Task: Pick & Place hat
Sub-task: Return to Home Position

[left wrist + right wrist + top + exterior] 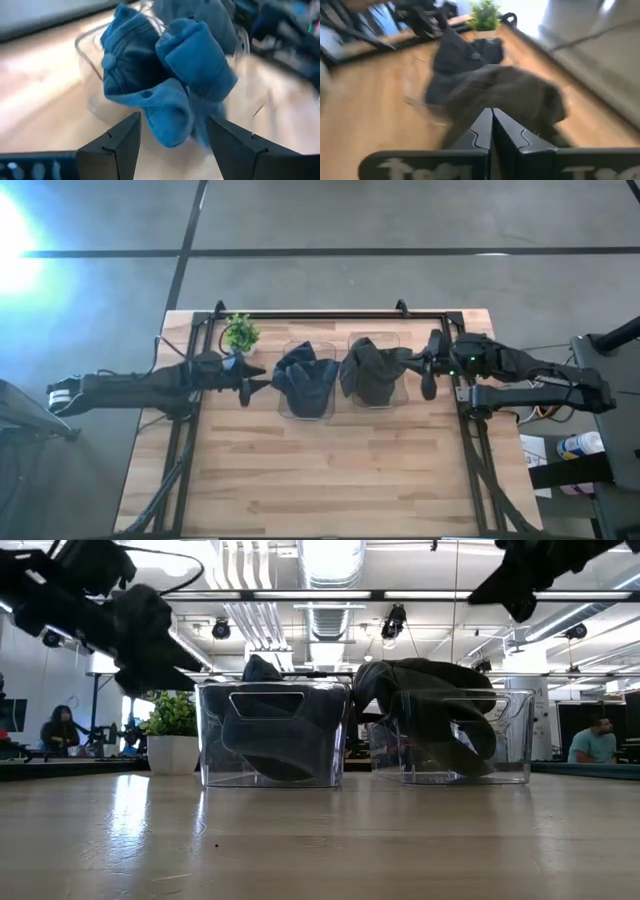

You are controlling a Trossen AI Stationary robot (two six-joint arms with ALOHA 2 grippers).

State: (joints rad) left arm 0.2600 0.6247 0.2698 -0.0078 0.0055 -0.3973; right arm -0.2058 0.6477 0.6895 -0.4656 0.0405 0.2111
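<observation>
Top-down, mid-frame: the blue cap [303,377] is stuffed in the left clear bin [298,414], a dark cap [370,372] is in the right bin [386,340], and the left arm [140,387] and right arm [530,368] sit either side. The table-level shot has both caps poking over the rims, arms up in the top corners. Wrist cams: left jaws spread wide holding nothing, right jaws pinched together, also empty.

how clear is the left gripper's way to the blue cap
Likely yes: the left gripper, open, faces the blue cap, which bulges over the left bin's rim, nothing between. The right gripper sits by the other bin.
</observation>
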